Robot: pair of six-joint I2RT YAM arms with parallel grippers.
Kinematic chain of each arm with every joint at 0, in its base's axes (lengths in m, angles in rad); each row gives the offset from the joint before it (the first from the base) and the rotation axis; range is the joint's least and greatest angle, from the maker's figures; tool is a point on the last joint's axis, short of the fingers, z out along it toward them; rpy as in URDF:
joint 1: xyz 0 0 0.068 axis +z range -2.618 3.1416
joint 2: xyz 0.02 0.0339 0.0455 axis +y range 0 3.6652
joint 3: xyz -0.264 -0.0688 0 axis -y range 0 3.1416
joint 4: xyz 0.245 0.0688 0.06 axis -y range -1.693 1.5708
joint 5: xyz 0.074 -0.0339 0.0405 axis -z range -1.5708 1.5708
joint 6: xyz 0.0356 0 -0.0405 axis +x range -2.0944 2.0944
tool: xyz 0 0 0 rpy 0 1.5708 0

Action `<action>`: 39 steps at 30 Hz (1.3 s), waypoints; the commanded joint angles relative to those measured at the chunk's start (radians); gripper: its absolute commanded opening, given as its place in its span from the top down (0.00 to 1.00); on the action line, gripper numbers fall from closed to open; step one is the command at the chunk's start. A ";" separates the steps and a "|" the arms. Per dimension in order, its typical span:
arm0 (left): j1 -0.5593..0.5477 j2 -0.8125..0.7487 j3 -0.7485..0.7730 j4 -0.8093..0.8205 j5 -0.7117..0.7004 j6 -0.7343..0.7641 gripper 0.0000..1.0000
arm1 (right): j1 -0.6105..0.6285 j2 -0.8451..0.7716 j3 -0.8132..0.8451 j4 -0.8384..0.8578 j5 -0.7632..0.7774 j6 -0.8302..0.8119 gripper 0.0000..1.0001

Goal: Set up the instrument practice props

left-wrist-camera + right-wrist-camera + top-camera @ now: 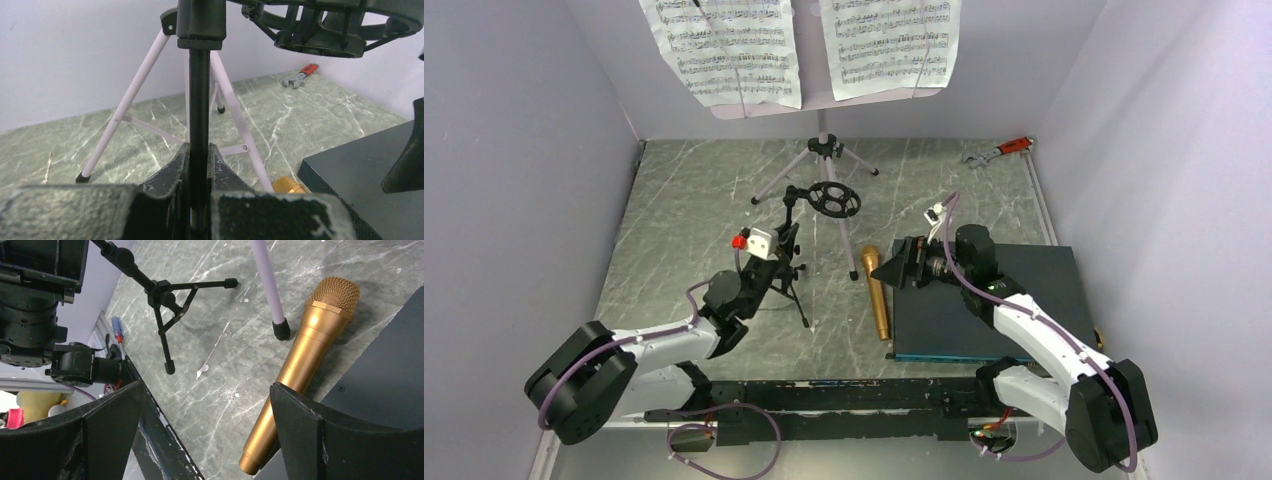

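Left jaws clamp the mic stand (pixel 199 100); right jaws gape, tilted toward the microphone (pixel 300 365).

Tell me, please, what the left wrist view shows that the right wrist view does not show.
Only the left wrist view: the left tool shut on the pole of the black mic stand, the ring mount above it, and the red-handled wrench in the far corner.
Only the right wrist view: the mic stand's spread feet, and the gold microphone at full length, lying beside the dark board.
Both: the right tool, microphone, board, mic stand, a pale music stand leg, the marble table.
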 commanded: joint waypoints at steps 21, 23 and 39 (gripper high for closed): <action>-0.035 -0.392 -0.207 -0.171 -0.068 -0.159 0.97 | 0.066 0.165 0.069 -0.016 0.067 -0.121 0.01; -0.035 -0.395 -0.209 -0.189 -0.057 -0.158 0.97 | 0.093 0.184 0.083 -0.025 0.100 -0.133 0.01; -0.036 -0.415 -0.215 -0.279 -0.040 -0.165 0.36 | 0.216 0.220 0.142 -0.133 0.313 -0.192 0.01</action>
